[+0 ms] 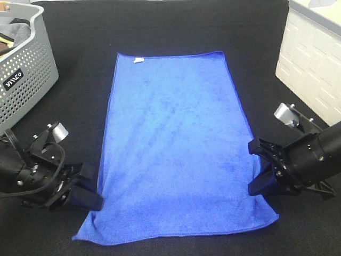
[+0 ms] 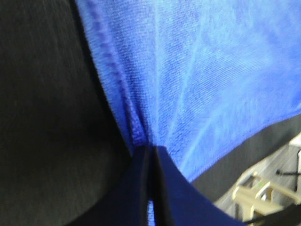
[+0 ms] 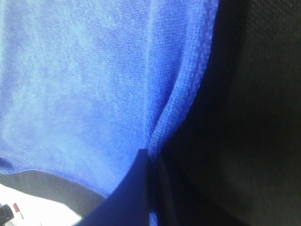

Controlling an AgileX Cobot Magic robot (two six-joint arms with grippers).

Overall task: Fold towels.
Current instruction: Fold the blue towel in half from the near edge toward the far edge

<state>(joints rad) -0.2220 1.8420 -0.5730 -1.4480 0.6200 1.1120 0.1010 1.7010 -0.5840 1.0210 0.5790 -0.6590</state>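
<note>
A blue towel (image 1: 176,144) lies flat and lengthwise on the black table, with a small white tag (image 1: 138,60) at its far left corner. My left gripper (image 1: 96,198) is shut on the towel's left edge near the front corner; the left wrist view shows the cloth (image 2: 197,70) pinched and puckered between the closed fingers (image 2: 136,188). My right gripper (image 1: 257,184) is shut on the towel's right edge near the front; the right wrist view shows the hem (image 3: 183,99) gathered into the closed fingers (image 3: 136,188).
A grey perforated basket (image 1: 26,64) with cloth inside stands at the back left. A white crate (image 1: 314,58) stands at the back right. The black tabletop (image 1: 176,26) surrounds the towel.
</note>
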